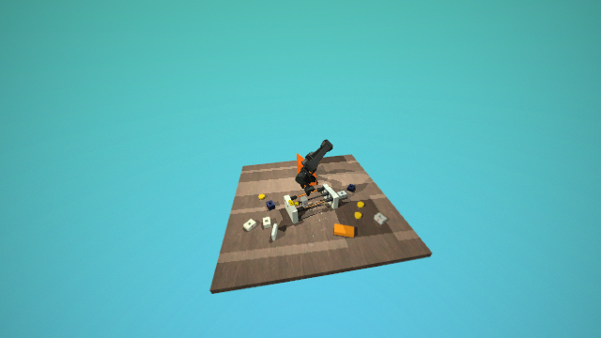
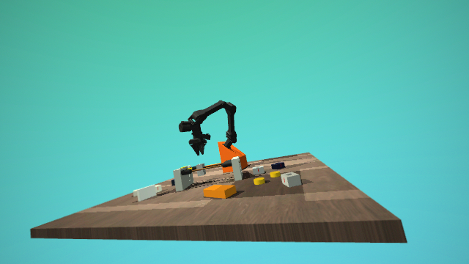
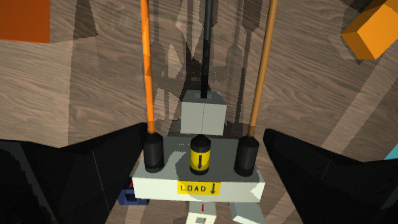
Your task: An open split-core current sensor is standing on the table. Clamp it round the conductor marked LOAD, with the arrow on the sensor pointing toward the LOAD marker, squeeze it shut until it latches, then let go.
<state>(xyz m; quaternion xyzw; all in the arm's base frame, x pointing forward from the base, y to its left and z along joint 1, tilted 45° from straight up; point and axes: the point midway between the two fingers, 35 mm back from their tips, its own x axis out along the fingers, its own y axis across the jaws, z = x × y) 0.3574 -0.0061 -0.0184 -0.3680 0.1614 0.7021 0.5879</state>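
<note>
A light grey block-shaped sensor [image 1: 304, 201] [image 2: 201, 170] [image 3: 204, 118] sits on the middle, black conductor [image 3: 207, 45], which runs into its far side in the wrist view. A thin seam crosses its top. It is close to the white end block [image 1: 291, 211] [image 2: 182, 180] [image 3: 155, 188] with the yellow LOAD label [image 3: 198, 188]. The middle terminal [image 3: 200, 157] has a yellow band with an arrow toward that label. The sensor's own arrow and latch cannot be made out. My gripper [image 2: 199, 153] [image 3: 206, 131] is open and empty, above the conductors, its fingers wide to either side.
Orange conductors [image 3: 147, 65] [image 3: 263, 65] run on both sides of the middle one to a second white end block [image 1: 331, 197] [image 2: 237, 169]. An orange block [image 1: 344, 230] [image 2: 220, 191] [image 3: 372, 32], yellow discs [image 1: 361, 205] [image 2: 259, 181], navy blocks [image 1: 270, 205] [image 2: 278, 166] and several whitish blocks [image 1: 250, 224] [image 2: 291, 180] lie around.
</note>
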